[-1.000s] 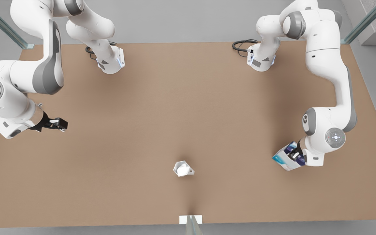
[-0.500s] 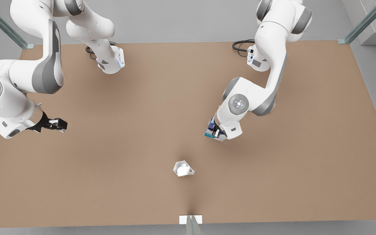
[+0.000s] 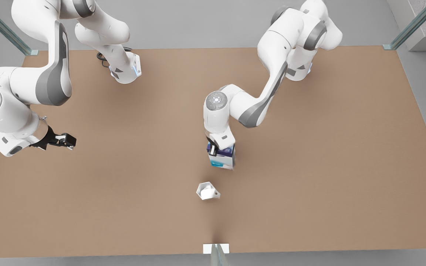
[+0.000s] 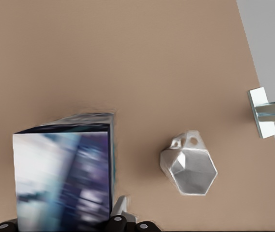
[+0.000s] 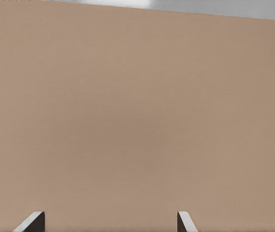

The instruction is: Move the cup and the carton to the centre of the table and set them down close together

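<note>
The carton (image 3: 222, 158), white with a dark blue panel and teal accents, is near the middle of the brown table (image 3: 309, 147), with my left gripper (image 3: 218, 149) shut on it from above. In the left wrist view the carton (image 4: 62, 179) is blurred and close. The whitish faceted cup (image 3: 207, 191) stands free on the table just in front of the carton, a short gap apart; the cup (image 4: 188, 164) also appears beside the carton in the left wrist view. My right gripper (image 3: 68, 141) waits open over bare table at the front view's left, its fingertips (image 5: 31, 223) apart.
A small white bracket (image 3: 216, 248) sits at the table's near edge, close to the cup, and the bracket (image 4: 261, 111) also shows in the left wrist view. The arm bases (image 3: 126, 70) (image 3: 298, 70) stand at the far edge. Open tabletop lies all around the two objects.
My left arm has swung the carton from the front view's right side to the table's middle, near the cup. The right arm and the cup have stayed put.
</note>
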`<state>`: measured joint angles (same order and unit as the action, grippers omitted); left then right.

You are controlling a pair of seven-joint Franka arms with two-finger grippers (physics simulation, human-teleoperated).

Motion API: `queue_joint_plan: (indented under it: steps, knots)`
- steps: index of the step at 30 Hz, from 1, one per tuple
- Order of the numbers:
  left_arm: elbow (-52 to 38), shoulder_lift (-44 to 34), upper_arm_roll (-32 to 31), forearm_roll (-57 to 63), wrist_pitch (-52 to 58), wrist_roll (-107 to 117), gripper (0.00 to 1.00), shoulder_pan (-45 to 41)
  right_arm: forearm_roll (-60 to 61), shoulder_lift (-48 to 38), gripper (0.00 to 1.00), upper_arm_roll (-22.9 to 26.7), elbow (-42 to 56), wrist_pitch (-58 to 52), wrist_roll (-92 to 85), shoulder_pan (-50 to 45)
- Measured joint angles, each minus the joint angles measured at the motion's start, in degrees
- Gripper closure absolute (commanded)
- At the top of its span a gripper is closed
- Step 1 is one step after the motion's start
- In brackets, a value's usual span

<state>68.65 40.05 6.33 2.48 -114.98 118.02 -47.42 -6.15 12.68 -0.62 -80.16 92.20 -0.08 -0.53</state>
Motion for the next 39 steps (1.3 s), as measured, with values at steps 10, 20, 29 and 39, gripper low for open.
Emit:
queue_joint_plan:
  steps: [10,20,29,39]
  knots:
    - [0.6,2.8,2.1,-10.8,0.9,0.0,0.61,-3.1,0.0,-0.1,0.0,0.0,0.0,-0.1,0.0,0.0]
    - [0.4,4.2,2.3,-23.4,2.0,-0.8,0.0,-3.4,0.0,0.1,0.0,0.0,0.0,0.0,0.1,-0.1]
    - [0.6,-0.9,2.3,-30.9,4.2,-1.2,0.0,-2.5,0.0,0.1,0.0,0.0,0.4,0.0,0.0,-0.1]
    - [1.4,-12.9,10.1,-27.7,24.6,-61.5,0.01,4.2,0.0,0.1,0.0,-0.1,0.3,0.4,0.1,-0.1]
